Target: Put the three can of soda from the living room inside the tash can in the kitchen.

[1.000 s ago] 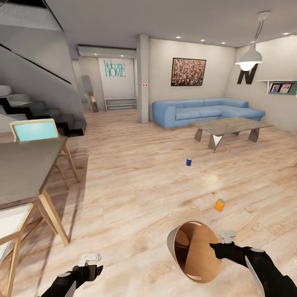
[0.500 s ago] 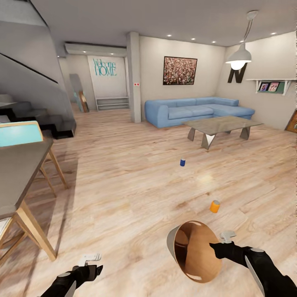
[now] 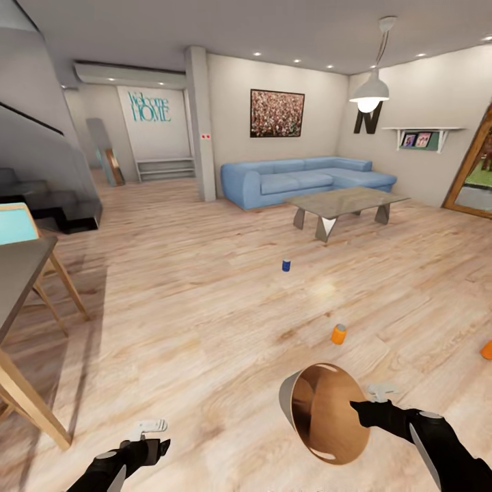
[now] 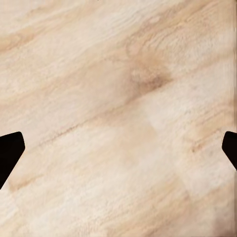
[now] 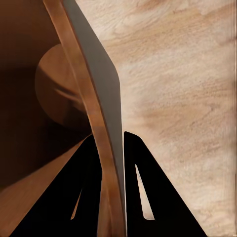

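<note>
Floor (image 3: 205, 307) of pale wood runs across the room. The right tool (image 3: 365, 403) sits at 5 o'clock in the head view. It is pinched tight on the rim of the bin (image 3: 321, 413), one finger inside and one outside. In the right wrist view the fingers (image 5: 148, 192) squeeze the bin (image 5: 84, 113) wall between them. The bin is tipped on its side in the air, so its brown inside faces us.

The left tool (image 3: 152, 430) is at 7 o'clock. Its jaws are spread wide with nothing between them. In the left wrist view its fingertips (image 4: 10, 153) sit far apart over bare floor (image 4: 118, 118).

The blue can (image 3: 286, 265) stands on the floor near the middle. One orange can (image 3: 338, 333) stands just past the bin. Another orange can (image 3: 486, 350) peeks in at 4 o'clock, cut by the edge.

The sofa (image 3: 301, 179) and glass table (image 3: 345, 203) are at 1 o'clock, far from the cans. A wooden worktop (image 3: 17, 273) is at 9 o'clock.
</note>
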Motion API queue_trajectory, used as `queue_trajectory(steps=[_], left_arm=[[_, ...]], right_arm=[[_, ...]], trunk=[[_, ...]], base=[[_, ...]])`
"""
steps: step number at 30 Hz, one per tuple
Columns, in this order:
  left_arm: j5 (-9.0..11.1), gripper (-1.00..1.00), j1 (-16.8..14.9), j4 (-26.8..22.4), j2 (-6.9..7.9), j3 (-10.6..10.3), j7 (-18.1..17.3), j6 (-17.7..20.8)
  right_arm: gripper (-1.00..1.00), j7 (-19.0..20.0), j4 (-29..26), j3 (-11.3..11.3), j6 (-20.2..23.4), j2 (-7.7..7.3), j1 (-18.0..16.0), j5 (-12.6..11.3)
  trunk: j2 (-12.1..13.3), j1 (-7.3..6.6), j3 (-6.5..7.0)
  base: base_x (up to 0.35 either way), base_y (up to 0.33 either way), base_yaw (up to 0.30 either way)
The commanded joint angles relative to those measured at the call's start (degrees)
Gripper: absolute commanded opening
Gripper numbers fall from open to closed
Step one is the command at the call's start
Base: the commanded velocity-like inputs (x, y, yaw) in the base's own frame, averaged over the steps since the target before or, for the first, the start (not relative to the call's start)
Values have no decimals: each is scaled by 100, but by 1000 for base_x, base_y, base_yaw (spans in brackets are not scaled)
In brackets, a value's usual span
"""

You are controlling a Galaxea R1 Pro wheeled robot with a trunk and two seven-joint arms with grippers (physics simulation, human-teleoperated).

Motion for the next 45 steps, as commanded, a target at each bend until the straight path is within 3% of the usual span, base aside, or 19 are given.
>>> queue_trajectory(steps=[1, 11, 27, 45], left_arm=[[0, 100, 0, 1, 0, 0, 0, 2], [0, 100, 0, 2, 0, 5, -4, 10], [0, 100, 0, 1, 0, 9, -18, 16], [5, 100, 0, 12, 0, 14, -18, 28]], right_arm=[[-100, 43, -6, -22, 25, 1, -3, -85], [-100, 43, -6, -51, 22, 2, -3, -84], [-100, 43, -6, -60, -9, 2, -3, -84], [-100, 52, -6, -62, -15, 4, -3, -89]], trunk=[[0, 0, -3], [0, 0, -41], [0, 0, -134], [0, 0, -141]], base=[[2, 0, -216], [55, 0, -217], [313, 30, -161], [326, 26, -191]])
